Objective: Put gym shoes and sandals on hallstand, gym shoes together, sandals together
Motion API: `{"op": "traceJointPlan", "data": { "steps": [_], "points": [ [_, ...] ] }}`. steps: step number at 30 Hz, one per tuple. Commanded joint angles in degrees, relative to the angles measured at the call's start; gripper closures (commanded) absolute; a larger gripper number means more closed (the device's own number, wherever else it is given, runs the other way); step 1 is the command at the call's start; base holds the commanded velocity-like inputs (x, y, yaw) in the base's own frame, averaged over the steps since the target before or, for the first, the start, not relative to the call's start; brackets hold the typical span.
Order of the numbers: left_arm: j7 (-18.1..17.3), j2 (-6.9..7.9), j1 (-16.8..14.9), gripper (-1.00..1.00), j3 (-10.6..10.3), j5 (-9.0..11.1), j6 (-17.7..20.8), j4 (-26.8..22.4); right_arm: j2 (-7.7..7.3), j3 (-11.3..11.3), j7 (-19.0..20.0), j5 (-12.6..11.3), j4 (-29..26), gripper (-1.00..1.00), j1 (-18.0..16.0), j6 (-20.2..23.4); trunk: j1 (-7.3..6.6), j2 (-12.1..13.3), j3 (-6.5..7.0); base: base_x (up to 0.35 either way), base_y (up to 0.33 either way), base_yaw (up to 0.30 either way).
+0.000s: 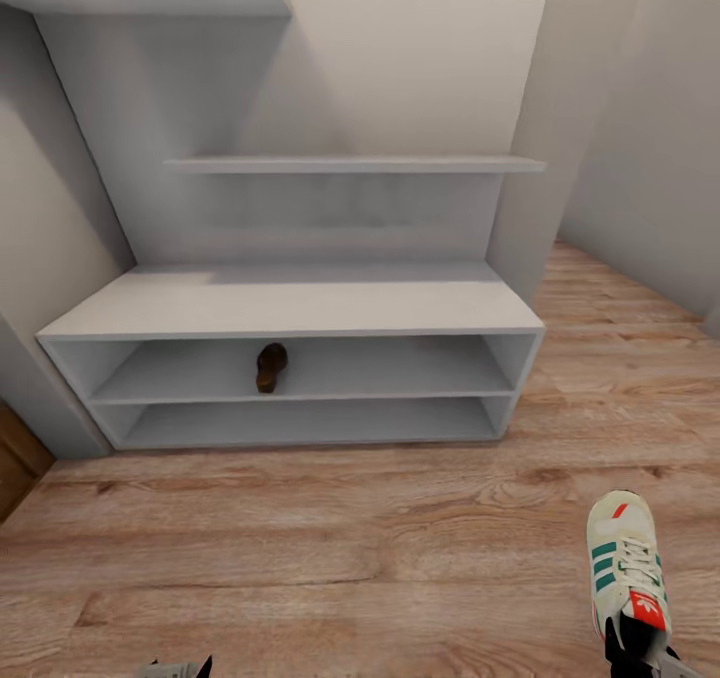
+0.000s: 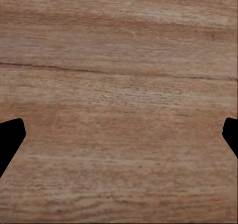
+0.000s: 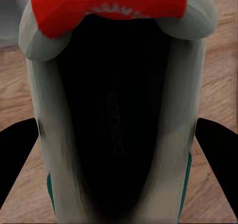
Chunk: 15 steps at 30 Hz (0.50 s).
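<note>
The light grey hallstand (image 1: 290,303) stands against the wall ahead, a low bench with two open shelves beneath and staggered shelves above. One dark brown sandal (image 1: 271,367) lies on the upper open shelf, left of the middle. A white gym shoe (image 1: 625,568) with green stripes and a red tongue patch sits at the lower right over the corridor floor (image 1: 330,548), toe pointing at the rack. My right gripper (image 1: 640,650) is shut on its heel end; the right wrist view shows the gym shoe (image 3: 114,110) between both fingers (image 3: 17,154). My left gripper (image 2: 119,135) hangs open over bare floor planks.
A grey wall corner (image 1: 560,138) juts out right of the hallstand, with floor running past it. A dark wooden edge (image 1: 15,468) shows at the far left. Wood planks stretch between me and the rack.
</note>
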Motion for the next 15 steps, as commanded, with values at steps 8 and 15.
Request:
{"op": "traceJointPlan", "data": {
  "steps": [8, 15],
  "points": [
    [-0.54, -0.04, -0.05, -1.00, 0.33, 0.07, -0.06, 0.07, -0.01, 0.00, 0.23, -0.45, 0.00, 1.00, -0.03, -0.18, -0.04, -0.02, -0.04, -0.169, 0.263, 0.000],
    [-0.54, -0.04, -0.05, -1.00, 0.33, 0.06, -0.02, 0.07, -0.01, 0.02, 0.23, -0.45, -0.03, 1.00, -0.03, -0.18, -0.04, -0.02, -0.04, -0.030, 0.295, 0.000]
  ]
}}
